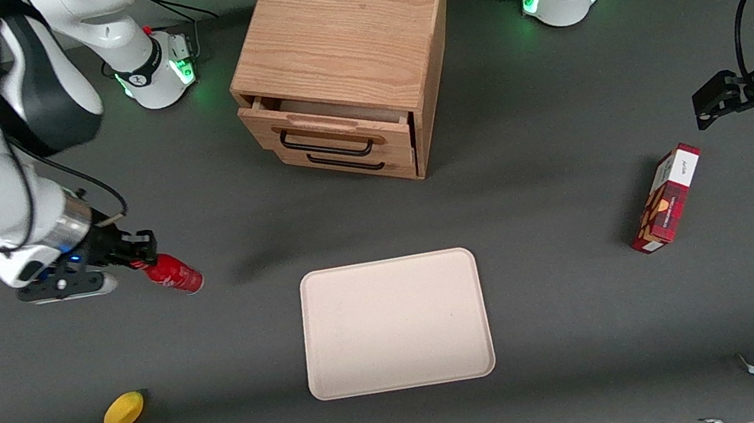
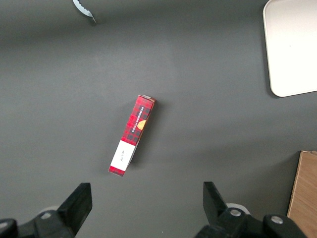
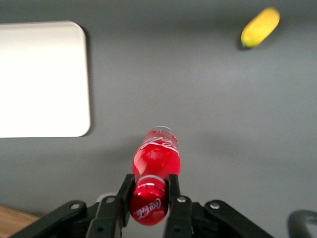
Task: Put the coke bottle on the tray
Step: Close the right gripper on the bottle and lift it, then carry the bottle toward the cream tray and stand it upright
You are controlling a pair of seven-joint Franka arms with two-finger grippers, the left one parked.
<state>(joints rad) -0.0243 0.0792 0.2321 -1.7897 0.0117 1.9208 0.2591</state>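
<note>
The coke bottle [image 1: 175, 274] is a small glossy red bottle, held tilted in the air by its red cap. My right gripper [image 1: 142, 258] is shut on that cap, toward the working arm's end of the table. In the right wrist view the black fingers [image 3: 126, 191] press both sides of the cap, and the coke bottle [image 3: 155, 156] hangs below my gripper [image 3: 150, 192] over the grey table. The beige tray [image 1: 345, 384] lies flat and bare, beside the bottle and a little nearer the front camera; the tray's rounded corner [image 3: 74, 126] shows in the wrist view.
A wooden drawer cabinet [image 1: 349, 53], its top drawer slightly open, stands farther from the front camera than the tray. A yellow lemon [image 1: 123, 410] lies nearer the camera than the gripper. A red rectangular box [image 1: 666, 199] lies toward the parked arm's end.
</note>
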